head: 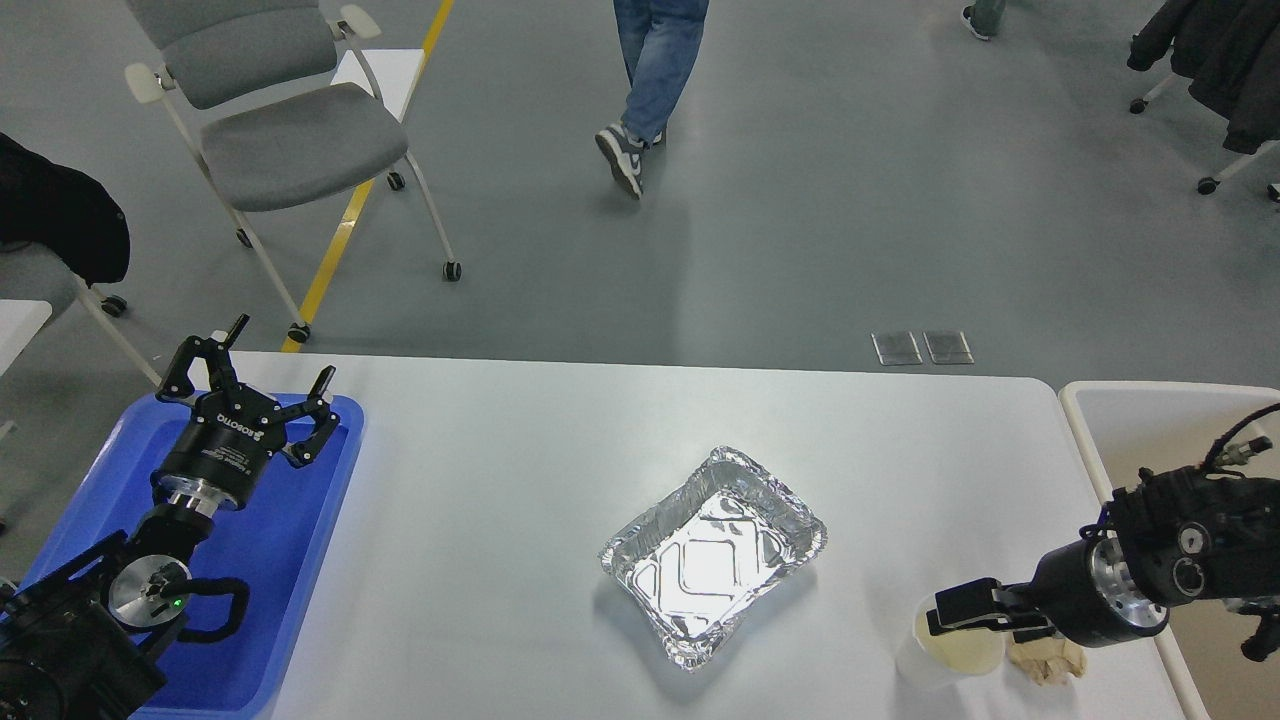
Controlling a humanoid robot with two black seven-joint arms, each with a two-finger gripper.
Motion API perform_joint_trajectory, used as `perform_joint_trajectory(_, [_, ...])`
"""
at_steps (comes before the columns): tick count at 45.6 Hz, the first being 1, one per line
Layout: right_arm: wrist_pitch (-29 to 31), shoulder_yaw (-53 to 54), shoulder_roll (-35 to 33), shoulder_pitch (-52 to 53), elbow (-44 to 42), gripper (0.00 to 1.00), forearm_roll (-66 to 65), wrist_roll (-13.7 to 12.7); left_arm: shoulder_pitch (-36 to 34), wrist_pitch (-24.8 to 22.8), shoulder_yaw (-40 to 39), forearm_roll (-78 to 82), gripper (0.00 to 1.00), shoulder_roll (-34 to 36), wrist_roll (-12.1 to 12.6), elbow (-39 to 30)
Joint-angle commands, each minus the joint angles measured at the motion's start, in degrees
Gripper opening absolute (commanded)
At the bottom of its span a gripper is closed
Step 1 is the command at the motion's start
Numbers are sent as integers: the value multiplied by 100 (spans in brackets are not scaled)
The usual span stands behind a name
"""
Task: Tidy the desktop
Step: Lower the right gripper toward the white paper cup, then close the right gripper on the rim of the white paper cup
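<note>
The white desktop (500, 480) holds an empty foil tray (715, 555) in the middle. A white paper cup (930, 660) with pale liquid stands near the front right, with a crumpled brown paper wad (1050, 662) beside it on the right. My right gripper (940, 618) comes in from the right and sits low over the cup's rim, hiding part of the cup and wad. It is seen side-on, so I cannot tell whether it is open. My left gripper (283, 350) is open and empty above the far end of the blue tray (290, 560).
The blue tray lies at the desktop's left end, under my left arm. A beige open-topped bin (1130, 420) stands off the right end. A grey wheeled chair (290, 140) stands on the floor behind, and a person (650, 70) walks there.
</note>
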Motion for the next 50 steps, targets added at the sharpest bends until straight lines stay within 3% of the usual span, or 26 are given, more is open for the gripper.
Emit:
perform_joint_trajectory(1, [-503, 209, 73, -599, -289, 96, 2, 16, 0, 0, 0, 0, 99, 0, 0, -3])
perform_joint_trajectory(7, [-688, 209, 73, -775, -412, 83, -16, 16, 0, 0, 0, 0, 99, 0, 0, -3])
perform_joint_trajectory(14, [-846, 165, 222, -986, -623, 54, -51, 16, 0, 0, 0, 0, 99, 0, 0, -3])
perform_joint_trajectory(20, [-890, 138, 267, -1004, -632, 43, -33, 16, 0, 0, 0, 9, 99, 0, 0, -3])
perform_joint_trajectory(23, [-899, 121, 267, -1004, -632, 28, -42, 16, 0, 0, 0, 0, 99, 0, 0, -3])
perform_joint_trajectory(27, [-899, 103, 249, -960, -606, 21, -42, 16, 0, 0, 0, 0, 99, 0, 0, -3])
perform_joint_trajectory(31, [-890, 86, 223, -925, -588, 0, -68, 16, 0, 0, 0, 0, 99, 0, 0, -3])
perform_joint_trajectory(50, [-838, -248, 153, -459, -518, 0, -25, 16, 0, 0, -9, 0, 99, 0, 0, -3])
